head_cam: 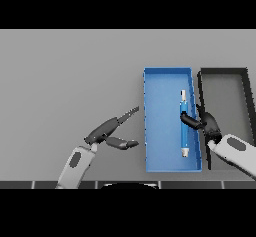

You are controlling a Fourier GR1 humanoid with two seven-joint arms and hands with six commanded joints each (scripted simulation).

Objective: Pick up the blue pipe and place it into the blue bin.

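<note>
grey matte table (65, 66), flat and plain. blue bin (157, 131): shallow rectangular tray with thin walls. black bin (245, 88) of the same shape sits just beside it. pipe (184, 137): slim blue cylinder with pale ends, lying lengthwise inside the blue bin. right hand (207, 123) reaches over the bin wall, fingers curled round the pipe. left hand (112, 131) over the table, fingers straight, released.

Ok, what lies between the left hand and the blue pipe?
In the head view, the blue bin's left wall and bare floor lie between the left hand and the blue pipe.
</note>
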